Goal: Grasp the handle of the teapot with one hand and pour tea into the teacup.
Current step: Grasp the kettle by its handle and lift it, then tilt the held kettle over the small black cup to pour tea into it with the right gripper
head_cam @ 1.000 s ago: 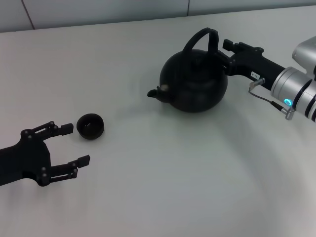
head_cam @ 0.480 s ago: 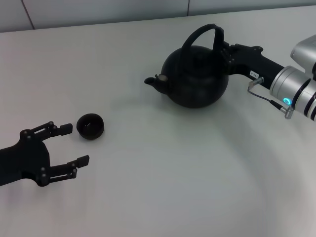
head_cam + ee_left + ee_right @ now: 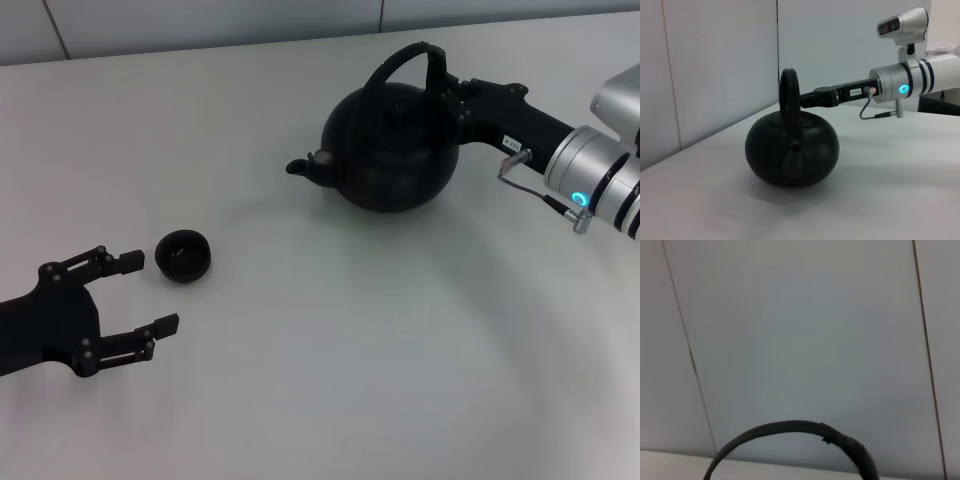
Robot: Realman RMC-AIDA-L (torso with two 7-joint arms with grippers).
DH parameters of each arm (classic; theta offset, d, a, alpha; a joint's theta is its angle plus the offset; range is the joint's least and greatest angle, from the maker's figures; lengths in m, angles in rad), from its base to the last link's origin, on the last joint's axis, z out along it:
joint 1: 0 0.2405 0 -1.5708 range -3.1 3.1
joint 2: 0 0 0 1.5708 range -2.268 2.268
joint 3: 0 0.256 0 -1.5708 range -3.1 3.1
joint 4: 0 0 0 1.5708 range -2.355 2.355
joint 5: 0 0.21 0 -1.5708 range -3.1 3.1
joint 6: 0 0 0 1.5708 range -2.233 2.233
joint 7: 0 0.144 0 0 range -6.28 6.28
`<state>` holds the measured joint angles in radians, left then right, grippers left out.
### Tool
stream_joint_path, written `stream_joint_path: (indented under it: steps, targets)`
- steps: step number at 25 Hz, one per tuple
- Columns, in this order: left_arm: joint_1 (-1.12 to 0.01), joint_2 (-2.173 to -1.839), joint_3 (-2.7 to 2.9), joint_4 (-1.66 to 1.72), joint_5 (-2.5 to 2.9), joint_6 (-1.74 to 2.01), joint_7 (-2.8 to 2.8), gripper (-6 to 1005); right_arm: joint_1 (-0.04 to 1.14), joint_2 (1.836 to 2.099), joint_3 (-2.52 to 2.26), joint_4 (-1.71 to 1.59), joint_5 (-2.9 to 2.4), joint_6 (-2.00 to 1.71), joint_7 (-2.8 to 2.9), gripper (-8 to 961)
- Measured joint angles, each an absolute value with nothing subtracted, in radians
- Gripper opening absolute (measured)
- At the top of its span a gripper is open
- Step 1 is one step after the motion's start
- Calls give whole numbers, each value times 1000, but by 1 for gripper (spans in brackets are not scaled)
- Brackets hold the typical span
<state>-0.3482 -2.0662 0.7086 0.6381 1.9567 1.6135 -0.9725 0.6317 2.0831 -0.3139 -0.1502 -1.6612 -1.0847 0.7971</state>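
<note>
The matte-black teapot (image 3: 395, 155) is at the back of the table, just right of centre, its spout (image 3: 300, 166) pointing left toward the teacup. My right gripper (image 3: 445, 85) reaches in from the right and is shut on the right side of the arched handle (image 3: 400, 62). In the left wrist view the teapot (image 3: 792, 155) faces the camera spout-first, with the handle (image 3: 790, 95) upright and the right gripper (image 3: 807, 99) behind it. The right wrist view shows only the handle's arc (image 3: 790, 429). The tiny black teacup (image 3: 183, 255) stands at the near left. My left gripper (image 3: 150, 292) is open just beside it, touching nothing.
The white table (image 3: 330, 340) runs back to a pale panelled wall (image 3: 200, 20). The right arm's silver wrist (image 3: 600, 185), with a lit blue ring and a loose cable, hangs over the table's right side.
The right gripper has carried the teapot a little up and to the left in the head view, and the spout now sits farther left. The left gripper and teacup have not moved.
</note>
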Motion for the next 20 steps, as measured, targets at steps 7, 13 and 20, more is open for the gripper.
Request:
stream_joint_path:
  steps: [7,13,20]
  targets:
    - [-346,-2066,709,638,1955,1612,-972,840,640,2083,-317,-152,-1661,-1104,797,84]
    - [-344,-2066,709,638,1954,1612,-972,840,678,2083,-327,-147,-1663,-1107,797,83]
    - [-331,-2068,710,637,1954,1619,-972,840,742,2086,-392,-138,-1666,-1094,798,82]
